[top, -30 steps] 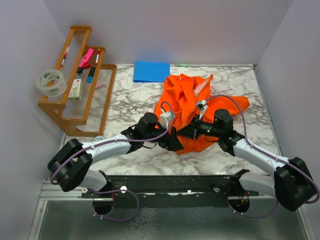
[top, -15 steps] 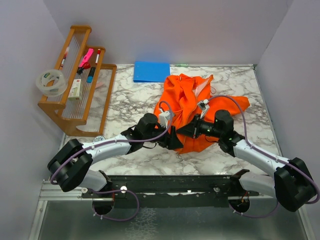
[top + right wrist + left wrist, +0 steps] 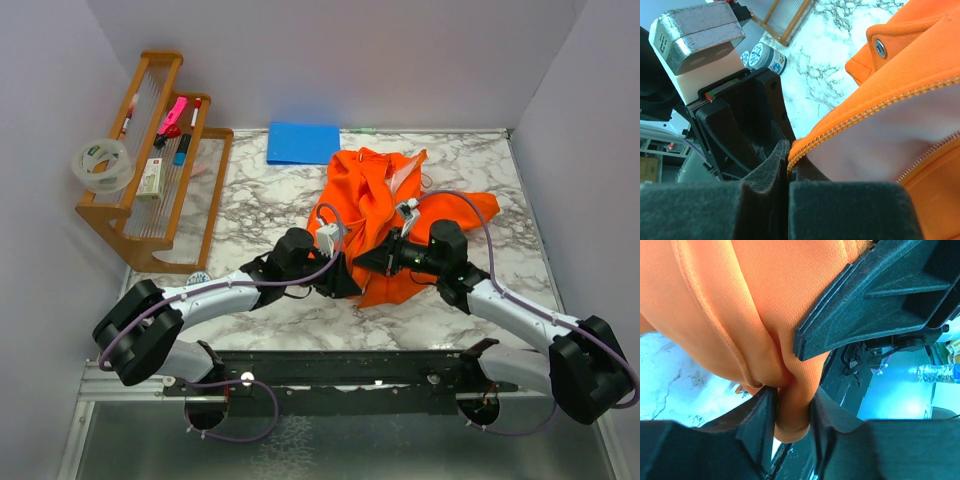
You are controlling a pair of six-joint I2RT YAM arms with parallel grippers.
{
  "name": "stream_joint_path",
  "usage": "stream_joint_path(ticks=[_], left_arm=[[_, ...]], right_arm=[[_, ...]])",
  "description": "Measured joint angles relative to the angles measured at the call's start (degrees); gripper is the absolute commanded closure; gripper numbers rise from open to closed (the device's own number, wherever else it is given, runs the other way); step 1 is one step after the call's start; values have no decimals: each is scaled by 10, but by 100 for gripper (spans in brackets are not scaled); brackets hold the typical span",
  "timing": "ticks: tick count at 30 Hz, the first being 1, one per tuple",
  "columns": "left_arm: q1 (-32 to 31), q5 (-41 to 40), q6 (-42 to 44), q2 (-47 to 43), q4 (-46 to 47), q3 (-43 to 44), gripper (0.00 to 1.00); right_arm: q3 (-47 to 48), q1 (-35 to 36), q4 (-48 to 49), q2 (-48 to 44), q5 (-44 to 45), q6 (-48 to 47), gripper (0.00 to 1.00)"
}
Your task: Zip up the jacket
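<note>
Pinching, my left hand (image 3: 792,400): narrow, clamped on a thick orange fold; it may squeeze out.
The jacket (image 3: 365,195): crumpled mid-counter (image 3: 250,200), near edge in both my hands; uneven pulls could drag it.
My right hand (image 3: 788,155): shut on the zipper edge (image 3: 865,112); the hold is thin, so the teeth may slip.

There are two pairs of jaws, the left jaws and the right jaws. One orange jacket (image 3: 372,205) lies between and beyond them. Just past the right jaws it shows two zipper rows (image 3: 875,107) and one metal eyelet (image 3: 880,48).

One blue rectangle (image 3: 303,143) lies well beyond both pairs of jaws on the one marble bench (image 3: 250,200).

Well to the left of the left jaws stands one wooden rack (image 3: 120,222). It carries one roll of tape (image 3: 102,165), one small box (image 3: 150,177) and at least three pens (image 3: 172,117); a surer count is not possible.

One small round tub (image 3: 199,278) sits left of the left jaws.
</note>
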Motion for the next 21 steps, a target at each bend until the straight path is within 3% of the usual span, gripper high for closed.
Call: stream_joint_path(ticks=[9,12,21], left_arm=[[0,0,-2,0,4,0,99],[0,0,-2,0,5,0,100],[1,-14,-4,0,7,0,100]], right_arm=[[0,0,0,0,0,0,99],[0,0,-2,-1,3,0,97],[0,3,-77,-51,78,9,47]])
